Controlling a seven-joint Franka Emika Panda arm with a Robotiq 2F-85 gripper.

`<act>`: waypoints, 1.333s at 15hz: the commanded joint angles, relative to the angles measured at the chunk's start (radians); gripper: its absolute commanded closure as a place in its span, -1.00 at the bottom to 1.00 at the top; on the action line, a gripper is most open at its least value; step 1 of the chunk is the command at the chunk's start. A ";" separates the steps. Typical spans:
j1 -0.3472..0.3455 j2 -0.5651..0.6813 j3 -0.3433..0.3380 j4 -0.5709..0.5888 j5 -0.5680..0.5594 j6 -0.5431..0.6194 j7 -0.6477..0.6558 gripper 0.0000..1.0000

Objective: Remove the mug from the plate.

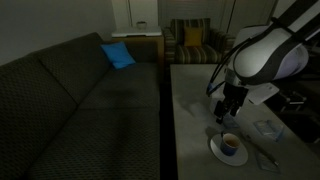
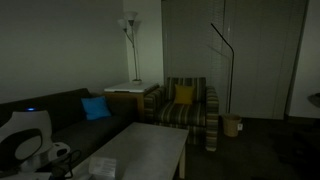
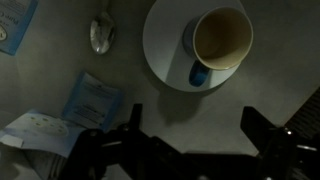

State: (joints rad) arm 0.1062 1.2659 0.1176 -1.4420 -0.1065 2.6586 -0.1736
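The dark-blue mug (image 3: 215, 45) with a pale rim and brownish inside stands on the round white plate (image 3: 165, 50) at the top of the wrist view. Both also show small in an exterior view, the mug (image 1: 229, 145) on the plate (image 1: 216, 150) near the table's front. My gripper (image 3: 192, 125) is open and empty, its two dark fingers spread wide over bare table just short of the plate. In an exterior view the gripper (image 1: 226, 110) hangs above the mug and a little behind it.
A metal spoon (image 3: 101, 33) lies beside the plate. A bluish-clear packet (image 3: 92, 97) and a pale open box (image 3: 40, 128) lie near the gripper's finger. Another flat bluish item (image 3: 12, 25) lies at the frame's edge. A sofa (image 1: 80, 100) runs along the table (image 1: 190, 110).
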 commanded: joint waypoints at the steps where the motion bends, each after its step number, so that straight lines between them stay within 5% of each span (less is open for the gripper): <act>1: -0.029 0.073 0.010 0.031 0.052 0.091 0.049 -1.00; 8: -0.048 0.172 0.024 0.071 0.091 0.148 0.106 -1.00; 20: -0.011 0.167 0.025 0.049 0.111 0.187 0.204 -1.00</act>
State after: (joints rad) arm 0.0852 1.4323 0.1514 -1.3886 -0.0266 2.8162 0.0151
